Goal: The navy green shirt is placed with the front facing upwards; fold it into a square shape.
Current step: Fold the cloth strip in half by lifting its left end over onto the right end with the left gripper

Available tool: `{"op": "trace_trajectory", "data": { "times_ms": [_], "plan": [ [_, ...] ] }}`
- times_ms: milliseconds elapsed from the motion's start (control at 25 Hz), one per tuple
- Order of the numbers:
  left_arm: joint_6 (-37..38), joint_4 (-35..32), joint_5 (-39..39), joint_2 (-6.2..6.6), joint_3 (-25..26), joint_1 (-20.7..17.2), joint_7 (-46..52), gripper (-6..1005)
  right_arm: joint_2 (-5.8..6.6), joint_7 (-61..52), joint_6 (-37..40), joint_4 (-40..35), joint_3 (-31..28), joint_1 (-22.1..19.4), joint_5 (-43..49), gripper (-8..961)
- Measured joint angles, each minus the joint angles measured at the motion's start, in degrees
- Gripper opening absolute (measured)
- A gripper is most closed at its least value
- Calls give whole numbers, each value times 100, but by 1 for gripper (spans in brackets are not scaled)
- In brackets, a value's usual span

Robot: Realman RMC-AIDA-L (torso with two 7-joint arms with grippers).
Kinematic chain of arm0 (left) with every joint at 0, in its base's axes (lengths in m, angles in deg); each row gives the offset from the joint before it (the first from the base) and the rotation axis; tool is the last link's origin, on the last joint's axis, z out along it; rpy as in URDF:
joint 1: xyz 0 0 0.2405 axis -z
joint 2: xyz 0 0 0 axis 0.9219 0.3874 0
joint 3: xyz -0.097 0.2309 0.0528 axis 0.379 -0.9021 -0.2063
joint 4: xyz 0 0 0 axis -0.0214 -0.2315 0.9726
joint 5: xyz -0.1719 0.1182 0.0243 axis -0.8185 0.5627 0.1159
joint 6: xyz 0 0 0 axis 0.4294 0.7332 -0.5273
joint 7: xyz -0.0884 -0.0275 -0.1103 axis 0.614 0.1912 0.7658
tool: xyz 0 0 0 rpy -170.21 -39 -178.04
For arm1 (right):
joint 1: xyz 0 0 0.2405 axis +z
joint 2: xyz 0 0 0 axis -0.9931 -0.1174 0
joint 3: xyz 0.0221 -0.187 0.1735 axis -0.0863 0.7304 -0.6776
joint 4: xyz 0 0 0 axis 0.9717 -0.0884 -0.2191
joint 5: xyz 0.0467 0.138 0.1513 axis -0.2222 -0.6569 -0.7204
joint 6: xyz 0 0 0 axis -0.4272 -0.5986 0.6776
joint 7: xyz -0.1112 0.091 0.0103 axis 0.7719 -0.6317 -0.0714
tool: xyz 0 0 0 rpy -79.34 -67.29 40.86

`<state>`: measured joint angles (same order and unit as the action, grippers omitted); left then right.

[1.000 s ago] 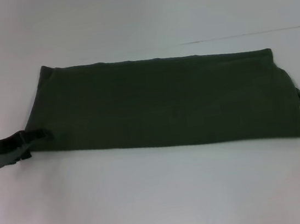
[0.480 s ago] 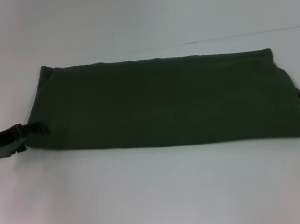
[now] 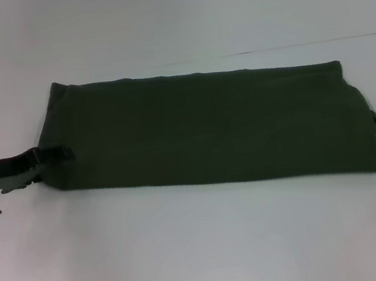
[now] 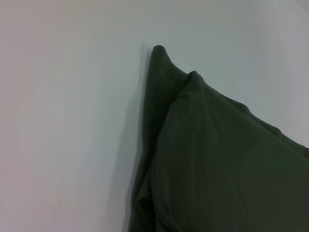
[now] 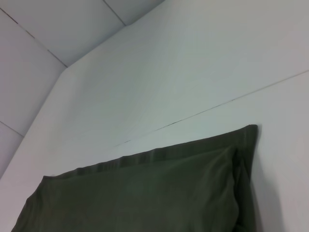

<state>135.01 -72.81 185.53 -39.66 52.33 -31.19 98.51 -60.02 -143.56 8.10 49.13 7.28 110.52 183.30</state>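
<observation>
Shirt status: the navy green garment lies flat on the white tabletop as a long band, already folded lengthwise, with no chest lettering visible. Its longer edges run across the tabletop in the head view, and a small bulge of cloth protrudes at the end on the robot's right. The left gripper is positioned at the shirt's opposite end, on its near corner, with the dark tip resting at or just over the cloth edge. Whether the fingers are apart, together or clamped on fabric cannot be determined from these views. The left wrist view shows two stacked layers of the shirt meeting at a pointed corner, close beneath that camera. The right gripper does not appear in any view; the right wrist view looks down on the shirt's far hemmed edge from above. Step in hand, as judged: securing the left end in preparation for the crosswise fold. The next move calls for a firm hold through all layers at that end, then carrying it over toward the shirt's right end, edges aligned, to shorten the band into a square.
</observation>
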Motion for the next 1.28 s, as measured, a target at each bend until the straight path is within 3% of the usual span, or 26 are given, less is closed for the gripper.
{"op": "trace_trajectory", "data": {
  "times_ms": [680, 1280],
  "plan": [
    [-260, -72, 50, -27, -306, 20, -223, 831, 9, 8, -28, 0, 0, -1, 7, 856],
    [-585, -82, 323, -55, -324, 47, -227, 197, 9, 9, -36, 0, 0, -2, -19, 857]
  ]
}}
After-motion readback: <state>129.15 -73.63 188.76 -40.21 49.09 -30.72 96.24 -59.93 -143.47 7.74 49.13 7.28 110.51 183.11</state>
